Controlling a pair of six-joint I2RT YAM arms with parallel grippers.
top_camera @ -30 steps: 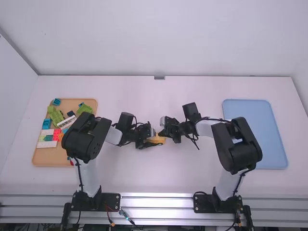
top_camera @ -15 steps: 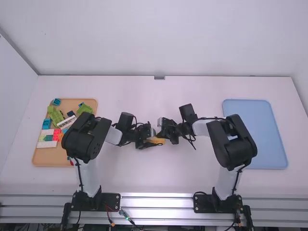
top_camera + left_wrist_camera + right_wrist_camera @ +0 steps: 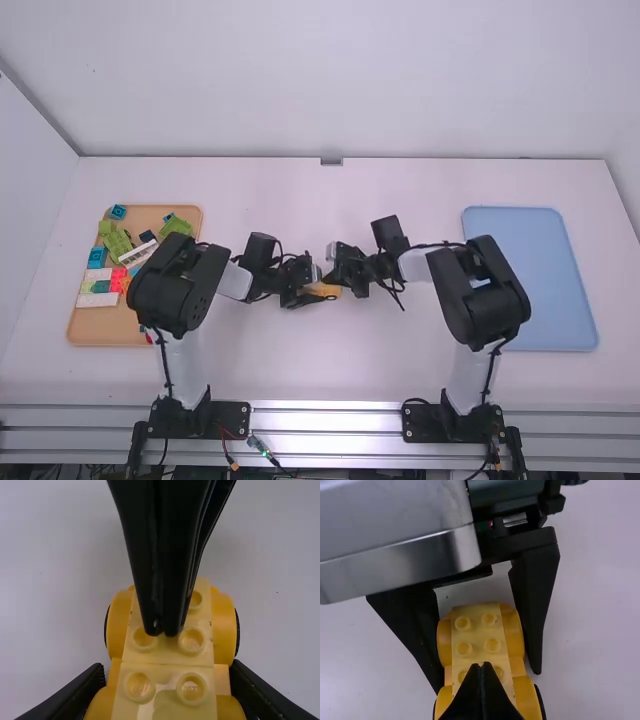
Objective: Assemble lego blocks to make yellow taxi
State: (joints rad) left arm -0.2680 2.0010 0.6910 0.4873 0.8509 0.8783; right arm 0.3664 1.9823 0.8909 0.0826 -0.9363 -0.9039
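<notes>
My left gripper [image 3: 314, 297] is shut on the yellow car base [image 3: 332, 291] near the middle of the table. In the left wrist view, the fingers of my left gripper [image 3: 168, 686] press both sides of the car base [image 3: 170, 645], a studded yellow strip with rounded yellow pieces along its sides. My right gripper [image 3: 328, 279] is shut, with nothing between its fingers. The tips of my right gripper [image 3: 482, 666] are together over the studs of the car base [image 3: 480, 630], hiding part of its top. Whether they touch the studs, I cannot tell.
At the far left, a tan tray [image 3: 112, 326] holds green, blue, white and pink blocks, partly behind the left arm. A blue tray [image 3: 570, 300] lies on the right side, with the right arm over its left edge.
The right arm has shifted left, bringing its gripper closer over the yellow car base. My left gripper keeps its hold and stays in place.
</notes>
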